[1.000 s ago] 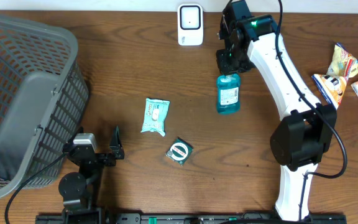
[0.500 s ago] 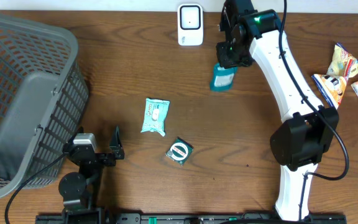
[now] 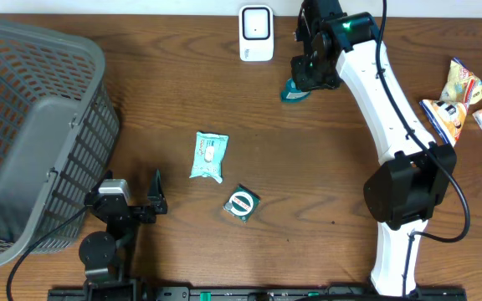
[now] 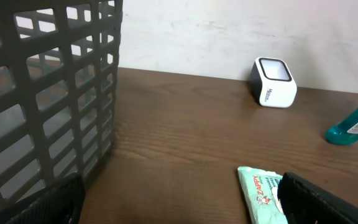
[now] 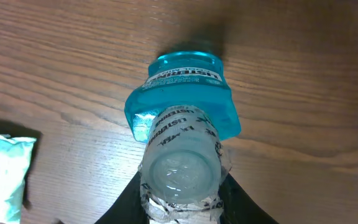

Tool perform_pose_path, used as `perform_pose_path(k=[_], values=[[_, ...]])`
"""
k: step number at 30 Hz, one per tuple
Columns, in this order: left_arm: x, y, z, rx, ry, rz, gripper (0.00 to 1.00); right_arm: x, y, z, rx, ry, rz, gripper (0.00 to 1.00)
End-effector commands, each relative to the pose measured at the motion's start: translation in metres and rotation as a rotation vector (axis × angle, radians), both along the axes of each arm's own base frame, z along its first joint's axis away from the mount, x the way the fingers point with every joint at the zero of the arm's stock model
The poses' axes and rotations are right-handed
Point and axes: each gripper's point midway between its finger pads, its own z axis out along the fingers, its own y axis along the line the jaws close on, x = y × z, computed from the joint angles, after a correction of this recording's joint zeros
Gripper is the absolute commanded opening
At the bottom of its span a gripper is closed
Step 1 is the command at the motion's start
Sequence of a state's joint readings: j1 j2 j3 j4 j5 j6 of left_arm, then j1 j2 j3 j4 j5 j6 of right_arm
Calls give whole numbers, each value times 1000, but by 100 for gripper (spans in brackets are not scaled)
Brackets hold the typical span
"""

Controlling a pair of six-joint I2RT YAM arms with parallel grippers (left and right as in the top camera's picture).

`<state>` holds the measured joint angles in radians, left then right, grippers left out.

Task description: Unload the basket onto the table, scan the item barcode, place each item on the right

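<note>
A blue mouthwash bottle (image 3: 292, 90) hangs just above the table, right of the white barcode scanner (image 3: 256, 33) at the back edge. My right gripper (image 3: 312, 71) is shut on its clear cap. From the right wrist I look down the bottle (image 5: 185, 106); the cap fills the gap between the dark fingers of the right gripper (image 5: 180, 186). The left wrist view shows the scanner (image 4: 273, 82) ahead and the bottle (image 4: 356, 121) at the right edge. My left gripper (image 3: 153, 201) rests open near the front left, nothing between its fingers (image 4: 328, 202).
A grey plastic basket (image 3: 32, 125) fills the left side. A pale green wipes pack (image 3: 208, 156) and a round green item (image 3: 243, 203) lie mid-table. Snack packets (image 3: 458, 100) lie at the far right. The wipes pack (image 4: 263, 193) lies to the right of my left gripper.
My right gripper has carried the bottle from the table up and back, toward the scanner's right side; it now hangs more upright. The left arm has not moved.
</note>
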<state>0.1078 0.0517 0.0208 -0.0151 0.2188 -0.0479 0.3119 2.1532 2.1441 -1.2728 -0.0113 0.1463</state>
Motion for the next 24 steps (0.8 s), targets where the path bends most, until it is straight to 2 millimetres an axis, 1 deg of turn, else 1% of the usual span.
perform_pose_path(k=[1,5,8,15,19,22,24], values=[[-1,-2,-16,-5,47,-12,98,4,5,12,27,-30,-25,27],[-1,-2,-16,-5,47,-12,98,6,5,12,30,-39,-25,30],[-1,-2,-16,-5,47,-12,98,7,6,13,31,-40,-26,29],[-1,-2,-16,-5,48,-12,98,10,7,15,38,-54,-32,30],[-1,-2,-16,-5,48,-12,98,9,6,15,37,-53,-31,34],[-1,-2,-16,-5,47,-12,98,3,4,13,27,-25,-32,39],[-1,-2,-16,-5,47,-12,98,-10,3,7,17,33,-55,42]])
